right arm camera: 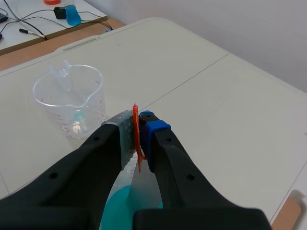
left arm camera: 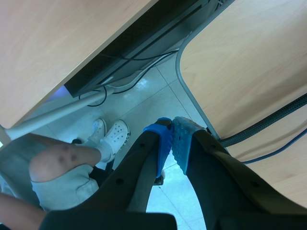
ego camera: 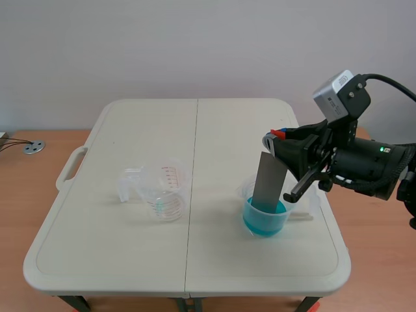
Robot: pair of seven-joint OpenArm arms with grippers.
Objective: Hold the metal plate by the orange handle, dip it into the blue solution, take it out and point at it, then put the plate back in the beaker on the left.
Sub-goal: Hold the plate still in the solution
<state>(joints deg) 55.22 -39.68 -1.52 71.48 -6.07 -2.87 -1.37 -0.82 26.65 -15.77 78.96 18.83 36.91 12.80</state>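
Metal plate stands in the beaker of blue solution at the front right of the worktop, held from above by the right claw.

Off at the left, the left claw is out of the scene view. Its own camera shows its two blue pads pressed together with nothing between them, hanging over a tiled floor beside wooden desk edges, cables and a seated person's knee and white shoes.

On the worktop's left half the empty clear beaker stands upright, well in from the left and front edges. A broad strip of bare worktop, crossed by the centre seam, lies between it and the blue beaker. The far half is bare too.

The blue beaker sits nearer the right edge than the seam, and somewhat back from the front edge.

The plate's long axis is close to upright, leaning a little so that its top tips right, toward the right arm. Its lower end is down in the blue solution and the orange handle is at its upper end.

The right claw is closed on that handle, one pad on each flat face, and the grey plate hangs down from it. The right arm comes in over the worktop's right edge.
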